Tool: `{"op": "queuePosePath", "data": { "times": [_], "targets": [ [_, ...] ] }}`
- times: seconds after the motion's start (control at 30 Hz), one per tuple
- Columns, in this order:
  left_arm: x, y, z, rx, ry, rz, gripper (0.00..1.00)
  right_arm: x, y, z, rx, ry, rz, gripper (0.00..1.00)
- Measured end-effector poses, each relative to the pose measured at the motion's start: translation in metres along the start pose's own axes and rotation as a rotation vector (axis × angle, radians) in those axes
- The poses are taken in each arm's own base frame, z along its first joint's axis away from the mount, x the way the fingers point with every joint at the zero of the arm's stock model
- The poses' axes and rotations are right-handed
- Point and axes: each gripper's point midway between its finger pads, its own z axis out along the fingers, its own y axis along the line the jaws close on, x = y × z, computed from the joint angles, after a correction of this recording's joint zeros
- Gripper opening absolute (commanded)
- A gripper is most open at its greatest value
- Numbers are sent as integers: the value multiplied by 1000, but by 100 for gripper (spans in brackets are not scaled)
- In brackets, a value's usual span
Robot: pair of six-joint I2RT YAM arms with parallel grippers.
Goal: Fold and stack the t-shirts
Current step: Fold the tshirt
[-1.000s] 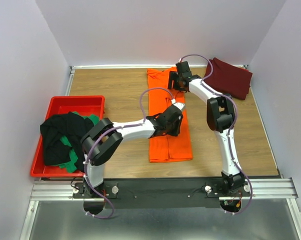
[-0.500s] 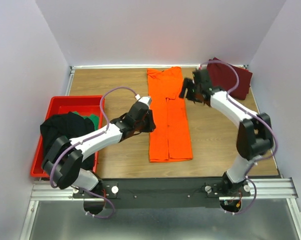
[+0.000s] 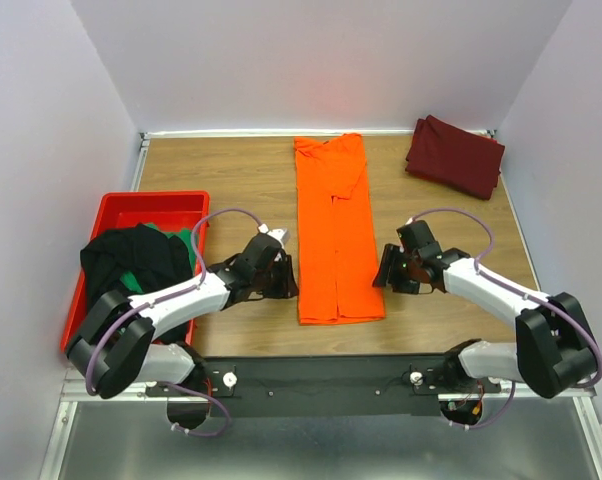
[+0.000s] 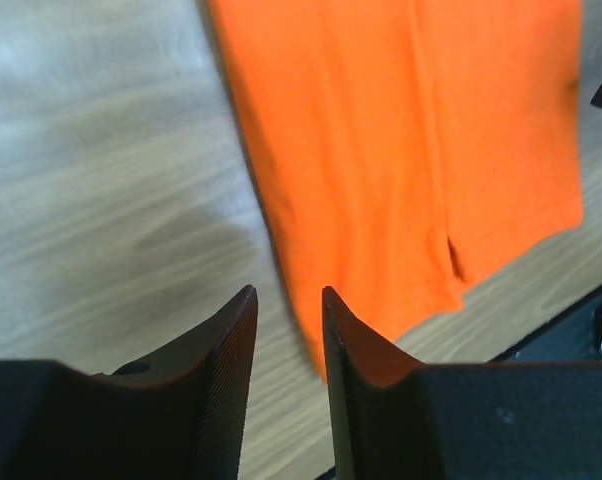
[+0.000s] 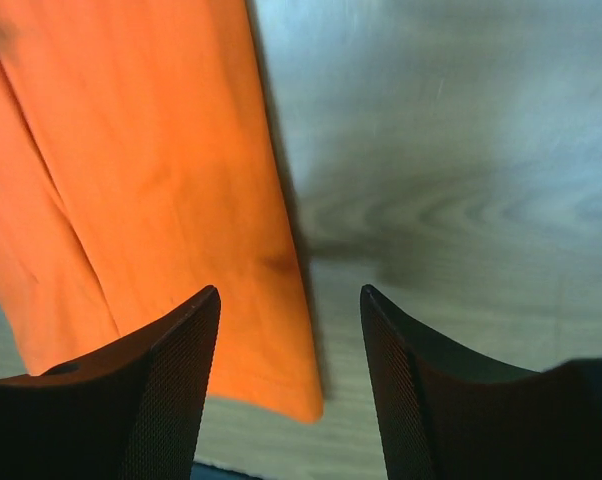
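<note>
The bright orange cloth t-shirt (image 4: 401, 150) lies flat across the upper right of the frame, its hem slanting down towards the bottom centre. The left gripper (image 4: 287, 300), with dark ribbed fingers (image 4: 226, 370), sits at the bottom edge, narrowly parted with nothing between them. Pale wood-grain tabletop (image 4: 101, 150) fills the left.

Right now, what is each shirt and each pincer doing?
orange t-shirt, folded into a long strip, lying flat, not held
maroon t-shirt, folded, far right corner
black t-shirt, crumpled in the red bin
green t-shirt, crumpled, partly under the black one
left pincer, open, empty
right pincer, open, empty
</note>
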Motion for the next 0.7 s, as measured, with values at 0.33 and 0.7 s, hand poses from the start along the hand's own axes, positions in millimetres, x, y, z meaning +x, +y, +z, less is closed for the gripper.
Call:
{"op": "queuePosePath", "data": {
  "times": [0.33, 0.7],
  "targets": [
    [34, -7, 2, 85, 81, -19, 45, 52, -5, -8, -52, 115, 77, 57],
    [65, -21, 5, 128, 171, 6, 45, 68, -1, -12, -100, 162, 119, 52]
  ]
}}
